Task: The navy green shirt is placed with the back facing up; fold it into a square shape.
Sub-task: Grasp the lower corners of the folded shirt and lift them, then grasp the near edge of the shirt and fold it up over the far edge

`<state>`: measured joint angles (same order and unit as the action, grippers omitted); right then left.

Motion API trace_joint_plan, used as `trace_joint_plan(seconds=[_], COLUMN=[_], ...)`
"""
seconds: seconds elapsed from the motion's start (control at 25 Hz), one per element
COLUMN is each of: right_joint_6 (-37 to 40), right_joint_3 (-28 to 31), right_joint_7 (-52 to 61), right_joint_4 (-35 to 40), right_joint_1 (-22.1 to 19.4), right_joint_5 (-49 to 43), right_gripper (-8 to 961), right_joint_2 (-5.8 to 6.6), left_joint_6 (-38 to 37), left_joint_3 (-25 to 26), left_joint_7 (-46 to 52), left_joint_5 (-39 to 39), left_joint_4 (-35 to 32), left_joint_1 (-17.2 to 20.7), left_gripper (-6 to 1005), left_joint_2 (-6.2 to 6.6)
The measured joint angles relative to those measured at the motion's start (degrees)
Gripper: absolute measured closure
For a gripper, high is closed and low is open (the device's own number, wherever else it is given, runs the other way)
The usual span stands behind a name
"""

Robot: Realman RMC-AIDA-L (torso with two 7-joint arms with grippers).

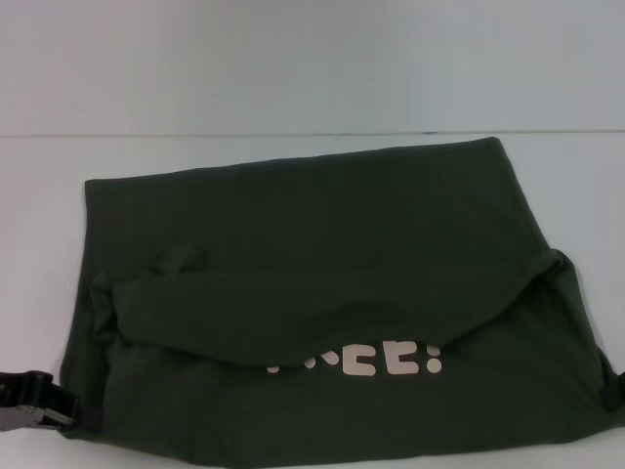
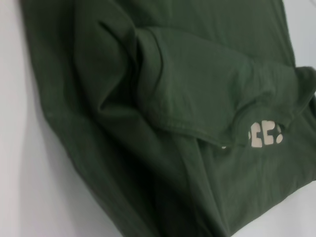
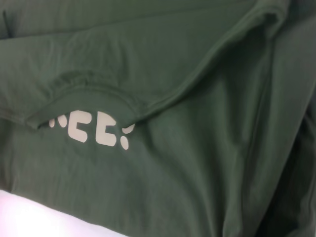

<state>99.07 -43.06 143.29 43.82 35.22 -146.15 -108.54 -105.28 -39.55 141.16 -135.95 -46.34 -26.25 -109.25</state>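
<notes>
The navy green shirt (image 1: 322, 254) lies on the white table, its upper part doubled over toward me. The folded edge runs in a sagging line across the middle and half covers pale cream lettering (image 1: 376, 362). That lettering also shows under the fold in the left wrist view (image 2: 266, 136) and the right wrist view (image 3: 98, 131). My left gripper (image 1: 37, 403) is a black shape low at the shirt's near left corner. Only a dark sliver of my right gripper (image 1: 615, 389) shows at the shirt's near right edge. Neither wrist view shows its own fingers.
The white table (image 1: 312, 147) stretches beyond the shirt to a pale back wall. Bare tabletop shows to the left of the shirt (image 2: 19, 187) and along its near edge (image 3: 29, 217).
</notes>
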Motion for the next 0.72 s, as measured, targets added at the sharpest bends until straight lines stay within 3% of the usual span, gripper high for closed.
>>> trace_joint_plan(seconds=[0.16, 0.4, 0.56, 0.72], right_joint_6=[-0.65, -4.12, -10.12, -18.21], right_joint_3=[2.76, 13.36, 13.85, 13.78], right_joint_7=[-1.03, -1.87, -0.60, -0.27], right_joint_4=[-0.32, -0.11, -0.62, -2.53], right_joint_1=[-0.26, 1.43, 3.29, 6.33], right_joint_5=[0.35, 3.76, 7.19, 9.00], right_gripper=[939, 939, 938, 938], right_joint_2=[0.28, 1.07, 1.14, 0.38], left_joint_6=[0.53, 3.52, 7.49, 13.49], left_joint_3=[3.55, 13.05, 15.15, 14.91], left_joint_7=[-0.24, 0.08, 1.76, 3.05], left_joint_5=[-0.70, -0.19, -0.17, -0.16], left_joint_4=[-0.51, -0.81, -0.51, 0.88], left_joint_1=[-0.12, -2.89, -5.88, -9.36], left_gripper=[978, 976, 976, 977], left_joint_2=[0.23, 1.55, 1.58, 0.81])
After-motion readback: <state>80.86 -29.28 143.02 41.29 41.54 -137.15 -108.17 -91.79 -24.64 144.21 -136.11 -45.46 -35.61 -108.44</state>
